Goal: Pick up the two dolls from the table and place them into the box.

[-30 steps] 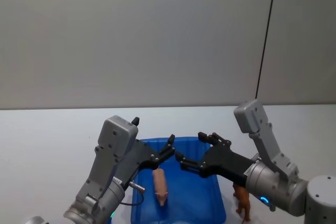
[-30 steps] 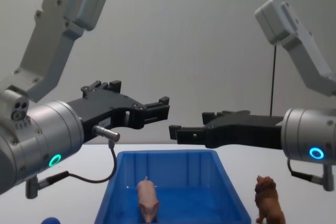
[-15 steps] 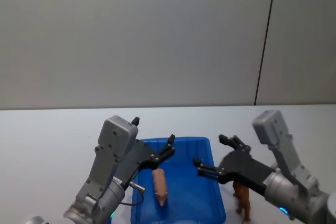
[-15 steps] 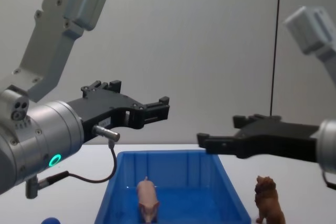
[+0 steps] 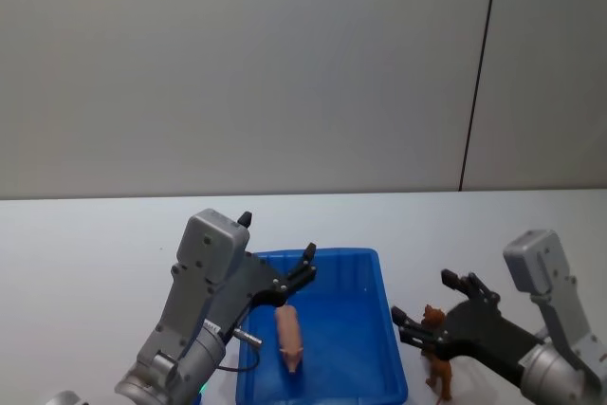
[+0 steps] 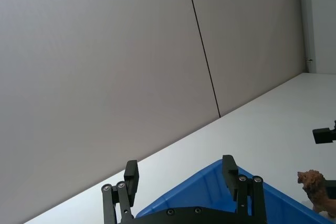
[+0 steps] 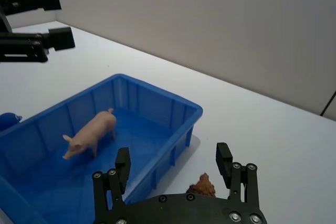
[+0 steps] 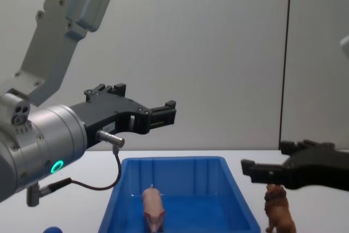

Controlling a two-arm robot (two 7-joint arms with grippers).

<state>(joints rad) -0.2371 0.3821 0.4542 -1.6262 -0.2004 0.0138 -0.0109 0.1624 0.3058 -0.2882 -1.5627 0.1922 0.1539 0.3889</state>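
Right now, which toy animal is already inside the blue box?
The pale pink pig: it stands inside the blue box. The brown lion is outside, on the white table at the box's right, under the open right gripper.

Bright, even, diffuse light; faint soft shadow beside box (image 7: pixel 185 109) on table (image 7: pixel 273 129); wall (image 7: pixel 210 14) evenly lit.

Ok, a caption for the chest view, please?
Pig in box; left claw above it, open right claw over the lion.

Left tool (image 5: pixel 308 265), right tool (image 5: pixel 421 297): both agape.
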